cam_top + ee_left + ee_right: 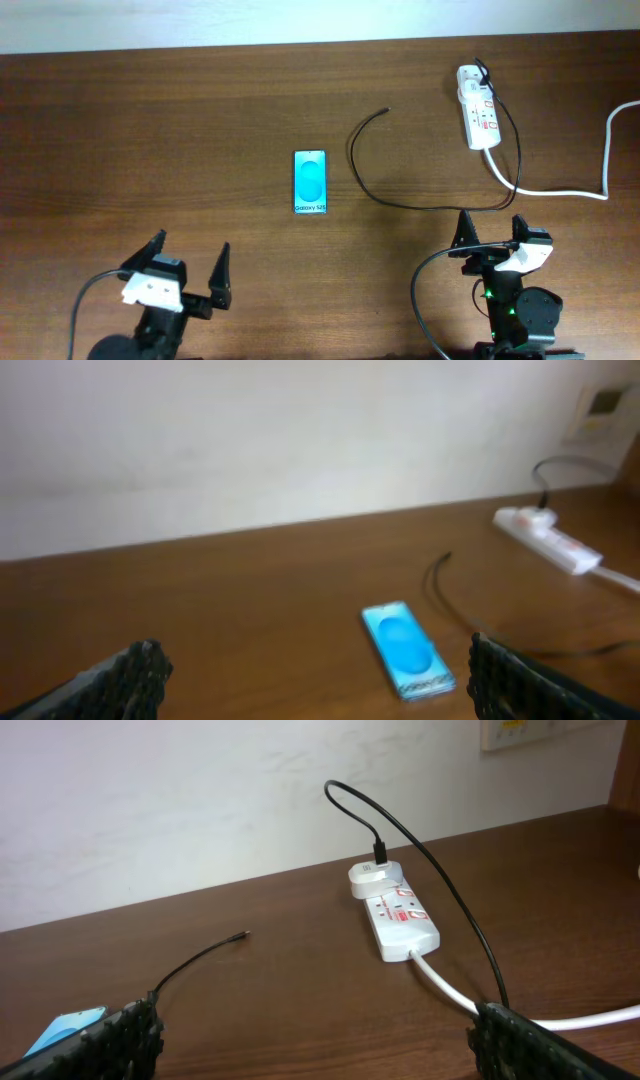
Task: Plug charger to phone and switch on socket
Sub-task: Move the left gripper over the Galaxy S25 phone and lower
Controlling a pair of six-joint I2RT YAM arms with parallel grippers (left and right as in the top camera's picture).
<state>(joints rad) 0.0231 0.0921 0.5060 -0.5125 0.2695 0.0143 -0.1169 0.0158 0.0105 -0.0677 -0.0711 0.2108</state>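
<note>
The phone (311,181) lies flat mid-table, cyan screen up; it also shows in the left wrist view (405,650) and at the edge of the right wrist view (62,1027). The charger's black cable (358,172) curves from the white socket strip (478,108) to a free plug tip (387,110), which lies on the table right of the phone. The tip (243,935) and the socket (396,918) show in the right wrist view. My left gripper (190,265) is open and empty near the front edge. My right gripper (490,232) is open and empty, in front of the cable.
A thick white cord (570,190) runs from the socket toward the right edge. A white adapter (373,878) sits plugged in the strip's far end. A white wall stands behind the table. A wall outlet plate (515,730) is at the upper right.
</note>
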